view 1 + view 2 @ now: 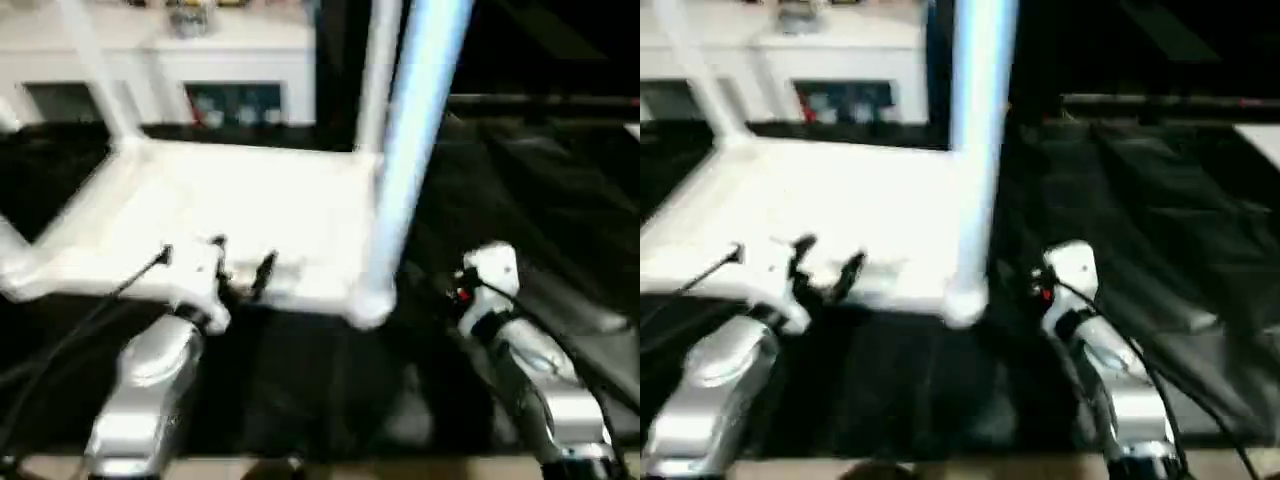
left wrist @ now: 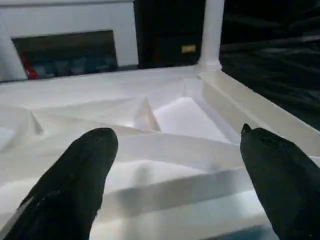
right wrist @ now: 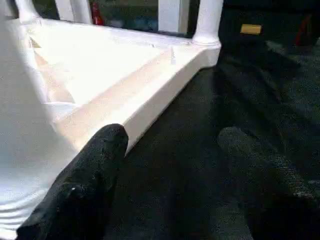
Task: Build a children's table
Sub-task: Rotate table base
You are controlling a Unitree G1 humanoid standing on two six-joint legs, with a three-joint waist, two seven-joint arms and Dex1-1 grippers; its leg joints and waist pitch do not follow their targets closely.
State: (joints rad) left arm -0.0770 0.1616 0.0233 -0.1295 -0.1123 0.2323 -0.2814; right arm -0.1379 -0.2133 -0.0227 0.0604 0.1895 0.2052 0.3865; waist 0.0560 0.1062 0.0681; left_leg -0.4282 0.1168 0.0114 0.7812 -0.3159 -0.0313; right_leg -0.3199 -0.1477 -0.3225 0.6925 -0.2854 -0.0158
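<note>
- A white table top (image 1: 230,210) lies upside down on a black-covered worktop (image 1: 540,200), its ribbed underside facing up, left of centre in the head views.
- A white leg (image 1: 95,70) stands in the far left corner of the top, leaning slightly; another leg end (image 1: 15,265) juts out at the near left corner.
- The left hand (image 1: 240,265) hovers at the near rim of the table top, its two black fingers (image 2: 75,185) spread wide apart with nothing between them; the left wrist view looks past them across the ribs to a far corner socket.
- A far leg (image 1: 375,75) rises from the far right corner of the top.
- The near right leg (image 1: 410,150) stands upright in its round corner socket (image 1: 370,305), running up out of the frame.
- The right hand (image 3: 175,175) sits just to the right of that corner, over the black cloth beside the table's rim, fingers (image 3: 90,180) parted and holding nothing; one finger is close beside the near leg's base.
- The right silver forearm (image 1: 540,390) reaches up from the lower edge, a black cable trailing along it.
- A white cabinet (image 1: 200,60) with glass doors stands behind the worktop, on the left.
</note>
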